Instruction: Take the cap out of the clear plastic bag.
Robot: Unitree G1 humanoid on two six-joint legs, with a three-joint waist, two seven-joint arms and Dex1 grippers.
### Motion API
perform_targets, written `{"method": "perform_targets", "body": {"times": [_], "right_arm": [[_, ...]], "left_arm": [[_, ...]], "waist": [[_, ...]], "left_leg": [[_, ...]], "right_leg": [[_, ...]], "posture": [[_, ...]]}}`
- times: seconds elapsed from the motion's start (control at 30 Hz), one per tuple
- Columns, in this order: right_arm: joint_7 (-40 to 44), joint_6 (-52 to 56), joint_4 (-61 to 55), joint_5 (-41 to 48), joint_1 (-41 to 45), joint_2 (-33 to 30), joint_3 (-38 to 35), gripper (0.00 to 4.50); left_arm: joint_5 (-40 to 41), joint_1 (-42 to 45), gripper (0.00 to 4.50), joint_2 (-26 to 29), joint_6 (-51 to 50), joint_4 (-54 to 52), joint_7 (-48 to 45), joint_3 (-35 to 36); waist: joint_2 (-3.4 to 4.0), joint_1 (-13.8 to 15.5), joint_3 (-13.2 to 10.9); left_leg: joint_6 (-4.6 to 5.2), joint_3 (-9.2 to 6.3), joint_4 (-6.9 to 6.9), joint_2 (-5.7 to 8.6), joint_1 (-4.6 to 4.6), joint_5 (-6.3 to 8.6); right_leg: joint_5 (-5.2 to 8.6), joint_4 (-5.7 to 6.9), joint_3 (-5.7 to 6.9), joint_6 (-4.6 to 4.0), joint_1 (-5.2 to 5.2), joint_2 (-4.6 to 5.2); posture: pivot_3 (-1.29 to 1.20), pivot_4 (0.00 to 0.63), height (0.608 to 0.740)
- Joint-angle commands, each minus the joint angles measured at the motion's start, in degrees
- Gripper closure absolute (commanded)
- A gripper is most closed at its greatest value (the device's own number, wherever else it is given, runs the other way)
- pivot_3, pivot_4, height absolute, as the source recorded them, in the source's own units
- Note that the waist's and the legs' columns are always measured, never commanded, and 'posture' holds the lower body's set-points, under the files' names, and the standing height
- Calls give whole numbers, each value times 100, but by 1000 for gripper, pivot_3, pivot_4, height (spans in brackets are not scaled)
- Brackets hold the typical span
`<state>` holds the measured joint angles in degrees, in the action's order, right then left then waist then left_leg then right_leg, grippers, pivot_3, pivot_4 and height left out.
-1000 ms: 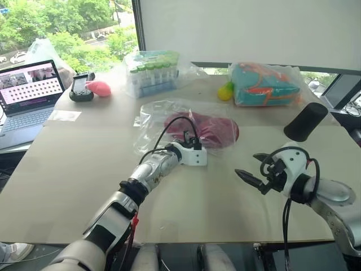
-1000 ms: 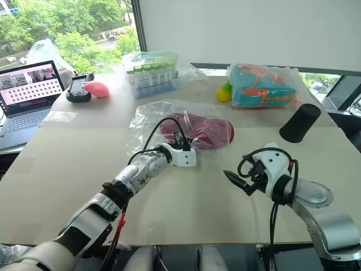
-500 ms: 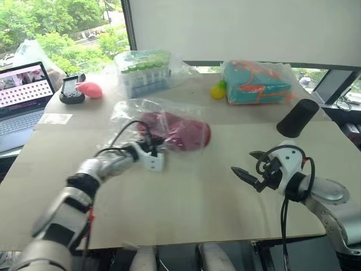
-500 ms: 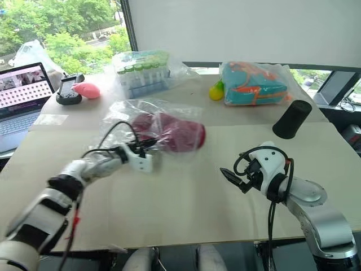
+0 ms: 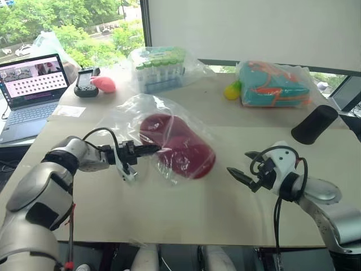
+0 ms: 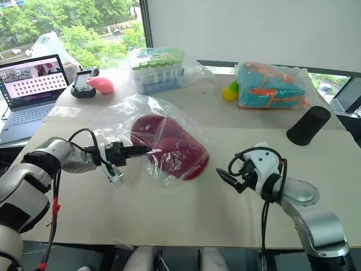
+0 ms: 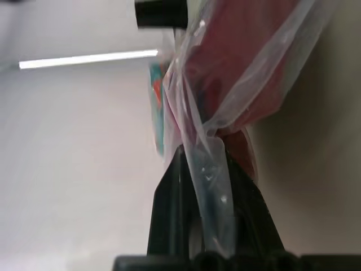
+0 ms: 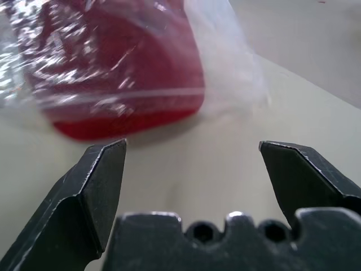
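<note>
Centrally, the left gripper pinches the crinkly clear plastic bag holding the dark red fabric cap; lower right, the right gripper gapes empty.

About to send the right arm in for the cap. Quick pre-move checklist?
1. Left gripper shut on the clear plastic bag: ok; the left wrist view shows film pinched between its fingers.
2. Right gripper open: ok.
3. Cap inside the bag: ok, not yet out.
4. Table between right gripper and cap unobstructed: ok.
5. Bag mouth facing the right gripper: cannot tell.
6. Black cylinder away from the approach: ok.
</note>
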<state>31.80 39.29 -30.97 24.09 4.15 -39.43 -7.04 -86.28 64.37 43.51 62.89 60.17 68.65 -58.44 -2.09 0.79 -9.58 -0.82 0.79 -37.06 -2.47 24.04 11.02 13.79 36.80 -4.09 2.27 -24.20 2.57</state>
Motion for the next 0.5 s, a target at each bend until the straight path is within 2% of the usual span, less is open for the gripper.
{"method": "perform_targets", "body": {"times": [0.03,0.1,0.17,0.4,0.43,0.5], "right_arm": [[-59,-83,-262,-57,-16,19,-23,0],[-76,-65,-285,-81,-34,21,-14,0],[-98,-42,-328,-70,-66,27,-25,0],[-177,17,-442,-61,-143,73,2,0],[-189,16,-434,-61,-134,82,8,0],[-205,10,-402,-67,-111,91,26,0]], "left_arm": [[-1019,307,4480,-175,-597,513,1447,-1064],[-1264,391,4480,-332,-873,867,1831,-1453],[-1197,480,4480,-486,-1024,1197,1830,-1527],[-165,544,4480,-683,-1471,1844,394,-881],[12,538,3864,-664,-1388,1878,152,-761],[253,500,3279,-628,-1375,1884,-193,-593]], "waist": [[0,-26,0],[-1,-43,-1],[-3,-35,-2],[-6,-13,-3],[-6,-16,-3],[-6,-22,-3]], "left_leg": [[0,0,0,0,0,0],[0,2,1,0,-1,0],[-1,2,1,0,0,0],[-9,2,-5,2,1,-5],[-12,2,-5,2,2,-7],[-12,2,-5,1,2,-7]], "right_leg": [[0,1,-1,0,-1,0],[0,2,-3,0,-4,-1],[0,4,-3,1,-7,-1],[0,10,-2,0,-6,0],[0,10,-2,0,-7,0],[0,11,-2,-1,-7,-1]], "posture": [[0,150,740],[0,150,740],[0,150,740],[0,150,740],[0,150,740],[0,150,740]]}}
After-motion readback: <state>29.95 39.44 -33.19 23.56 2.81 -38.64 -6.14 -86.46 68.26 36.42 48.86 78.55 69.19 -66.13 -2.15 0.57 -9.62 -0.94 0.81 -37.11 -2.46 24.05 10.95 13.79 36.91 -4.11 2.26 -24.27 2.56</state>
